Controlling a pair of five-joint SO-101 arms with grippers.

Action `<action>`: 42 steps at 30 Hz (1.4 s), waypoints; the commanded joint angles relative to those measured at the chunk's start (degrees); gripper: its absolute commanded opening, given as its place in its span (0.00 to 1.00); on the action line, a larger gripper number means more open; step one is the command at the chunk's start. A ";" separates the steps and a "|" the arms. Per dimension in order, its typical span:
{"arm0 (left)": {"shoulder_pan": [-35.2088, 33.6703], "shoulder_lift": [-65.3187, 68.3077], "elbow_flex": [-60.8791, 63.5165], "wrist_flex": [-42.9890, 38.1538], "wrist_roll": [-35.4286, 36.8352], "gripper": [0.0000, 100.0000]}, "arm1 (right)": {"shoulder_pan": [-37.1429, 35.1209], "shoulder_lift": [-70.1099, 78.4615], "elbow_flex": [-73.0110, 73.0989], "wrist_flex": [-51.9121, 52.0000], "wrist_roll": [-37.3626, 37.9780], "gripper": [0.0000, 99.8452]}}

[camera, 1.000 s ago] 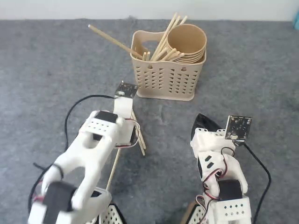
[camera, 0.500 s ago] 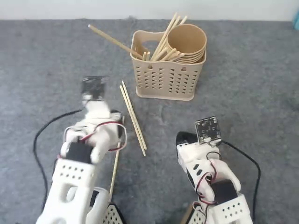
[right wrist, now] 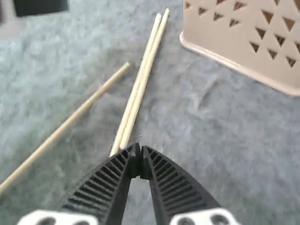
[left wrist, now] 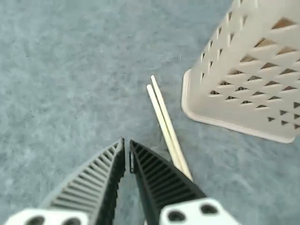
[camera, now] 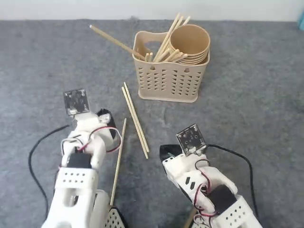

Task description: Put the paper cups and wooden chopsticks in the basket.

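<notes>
Left claw point(left wrist: 126, 149) and right claw point(right wrist: 139, 157) of mine were shut, empty; paper cups point(camera: 191, 42) sat in the basket point(camera: 166, 83), three chopsticks point(camera: 135, 118) lay outside.

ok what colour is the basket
Beige basket with rows of small holes, clearest in the high view.

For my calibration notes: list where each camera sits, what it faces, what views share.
High view: fixed overhead, looking down on basket, left arm, right arm.
Left wrist view: on that arm, past left end effector toward chopstick pair and basket.
Right wrist view: on that arm, past right end effector toward lone chopstick, same pair, basket.
Shared: all three show chopstick pair and basket.
</notes>
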 commanded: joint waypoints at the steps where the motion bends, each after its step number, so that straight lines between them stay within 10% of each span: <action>1: -3.43 11.34 -7.96 0.26 0.88 0.02 | -0.75 11.47 -8.70 -1.36 -0.70 0.01; 10: -0.79 35.25 -21.32 10.81 0.70 0.31 | -0.66 50.77 -25.58 -14.64 -3.78 0.01; 18: 1.41 47.38 -27.91 12.13 0.53 0.19 | 0.40 76.18 -27.87 -30.29 -8.18 0.01; 42: 5.10 67.34 -46.37 28.13 -4.13 0.01 | 2.15 73.01 -27.34 -30.02 -8.44 0.01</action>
